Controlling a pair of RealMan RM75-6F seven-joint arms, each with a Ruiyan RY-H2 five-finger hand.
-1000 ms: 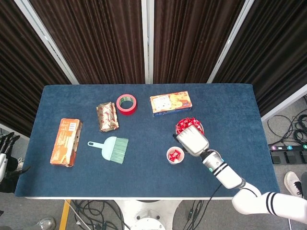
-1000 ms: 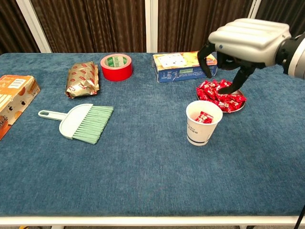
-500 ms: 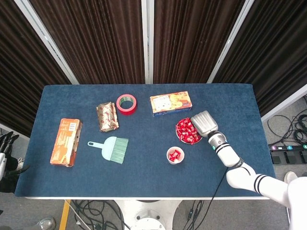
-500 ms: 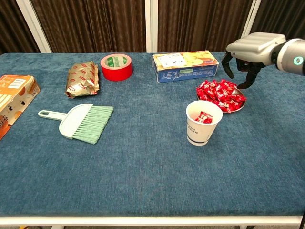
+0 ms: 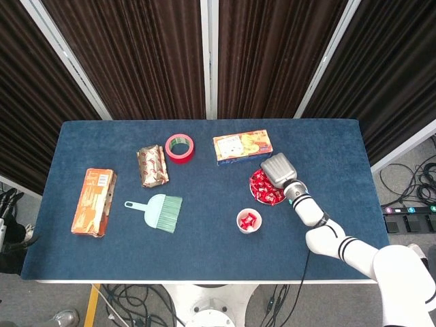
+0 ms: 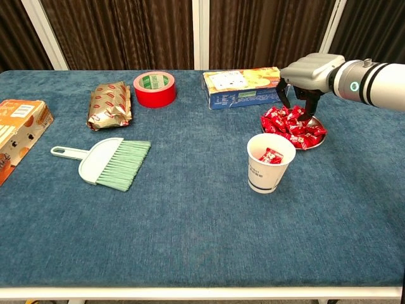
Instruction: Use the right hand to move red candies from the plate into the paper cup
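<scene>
Over the plate (image 6: pixel 321 139) at the bench's (image 6: pixel 190 221) right side, the right hand (image 6: pixel 302 79) hung w/ fingers (image 6: pixel 295 111) pointing down into the red candies (image 6: pixel 292 125); whether it pinched one couldn't be told. One candy lay in the paper cup (image 6: pixel 270 163), just in front of the plate. Left hand at the left edge of the head view.

Head view looks down overhead; chest view faces the table (image 6: pixel 190 240) low.

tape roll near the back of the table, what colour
Red tape roll, with a green inner core; clearest in the chest view.
</scene>
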